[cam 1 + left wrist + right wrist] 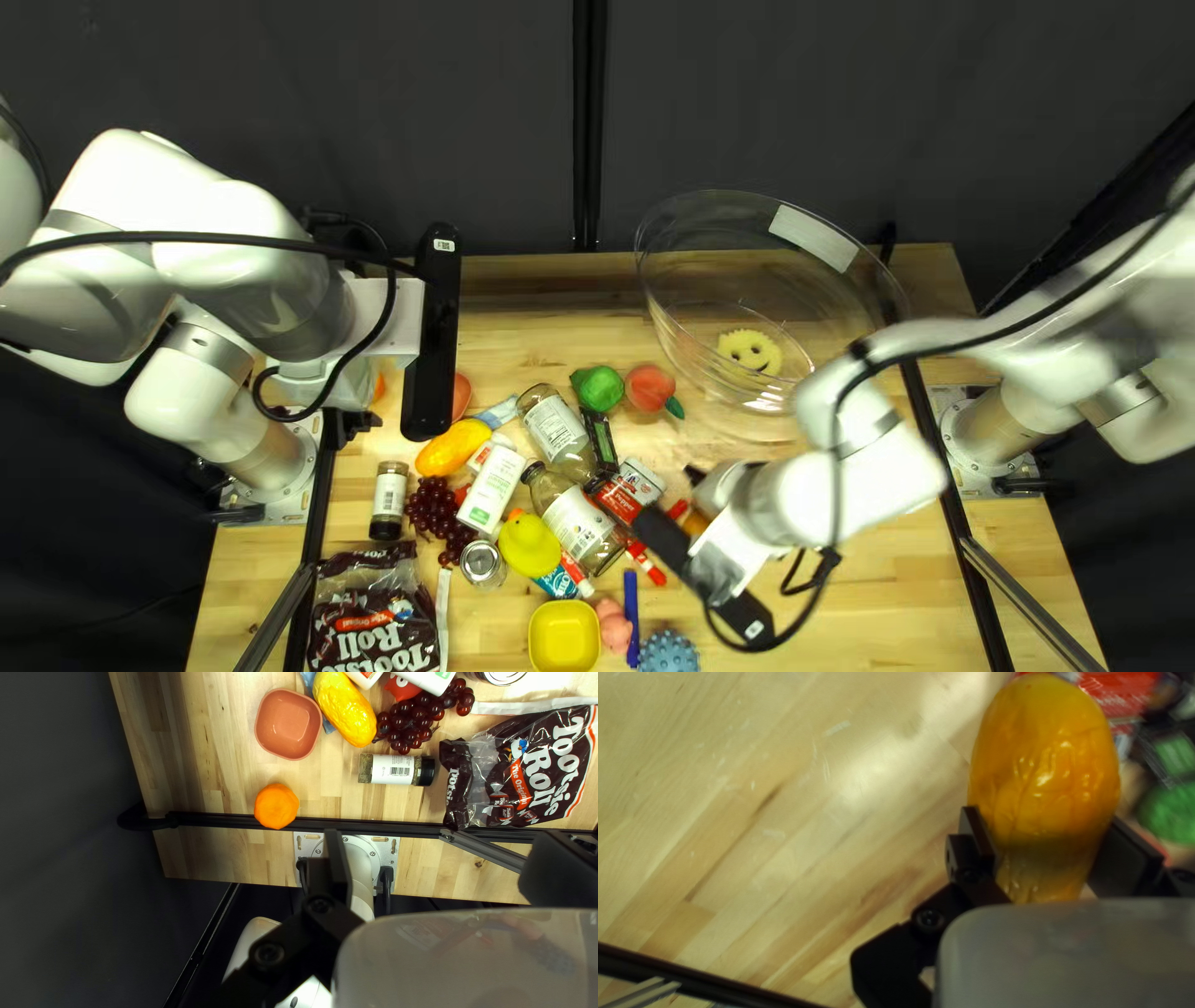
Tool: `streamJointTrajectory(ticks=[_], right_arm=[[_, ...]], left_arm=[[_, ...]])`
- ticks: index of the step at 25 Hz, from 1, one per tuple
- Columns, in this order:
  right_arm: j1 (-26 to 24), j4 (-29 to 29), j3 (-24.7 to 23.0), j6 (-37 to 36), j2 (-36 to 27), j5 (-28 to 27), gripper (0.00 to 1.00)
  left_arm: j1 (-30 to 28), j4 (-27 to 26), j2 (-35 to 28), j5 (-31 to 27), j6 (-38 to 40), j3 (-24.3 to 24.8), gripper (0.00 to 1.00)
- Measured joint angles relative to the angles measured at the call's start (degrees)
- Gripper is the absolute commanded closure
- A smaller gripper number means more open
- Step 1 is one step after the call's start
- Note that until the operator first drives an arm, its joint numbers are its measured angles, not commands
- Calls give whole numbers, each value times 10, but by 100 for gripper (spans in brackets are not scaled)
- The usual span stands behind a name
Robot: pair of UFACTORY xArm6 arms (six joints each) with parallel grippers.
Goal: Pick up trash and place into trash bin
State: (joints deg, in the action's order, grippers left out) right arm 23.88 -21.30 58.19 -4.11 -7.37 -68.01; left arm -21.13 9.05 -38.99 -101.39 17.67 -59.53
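Observation:
In the top left view my right gripper (707, 488) is low over the table, right of the jars, mostly hidden by its wrist. The right wrist view shows my right gripper (1047, 852) shut on a shiny yellow-orange oblong thing (1046, 765), one finger on each side. My left gripper (355, 426) hangs near the left table edge; in its wrist view the left gripper (445, 865) is open and empty. A brown candy bag (374, 616) lies at the near left. Glass jars (554, 429) lie mid-pile. A large clear bowl (697, 336) contains a yellow smiley sponge (751, 352).
Around the jars lie a yellow duck (529, 544), grapes (436, 510), a spice jar (393, 770), a second yellow-orange thing (344, 709), and green (599, 388) and red (649, 387) toy fruits. A pink bowl (288, 724) and an orange (276, 806) are at the left. Black rails (952, 498) edge the table.

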Motion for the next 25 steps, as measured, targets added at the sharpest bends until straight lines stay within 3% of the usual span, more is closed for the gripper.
streamJointTrajectory(ticks=[7, 14, 15, 16, 17, 20, 25], right_arm=[[5, -100, 2, 200, -83, -146, 100], [-5, -152, -50, 362, -155, -199, 100], [-8, -155, -57, 381, -162, -202, 67], [-10, -157, -64, 400, -167, -204, 9], [-11, -158, -69, 416, -172, -206, 0], [-7, -159, -67, 443, -172, -209, 0], [18, -158, -15, 440, -121, -209, 0]], left_arm=[[0, 0, 0, 0, 0, 0, 0], [0, 0, 0, 0, 0, 0, 0], [0, 0, 0, 0, 0, 0, 0], [0, 0, 0, 0, 0, 0, 0], [0, 0, 0, 0, 0, 0, 0], [0, 0, 0, 0, 0, 0, 0], [0, 0, 0, 0, 0, 0, 0]])
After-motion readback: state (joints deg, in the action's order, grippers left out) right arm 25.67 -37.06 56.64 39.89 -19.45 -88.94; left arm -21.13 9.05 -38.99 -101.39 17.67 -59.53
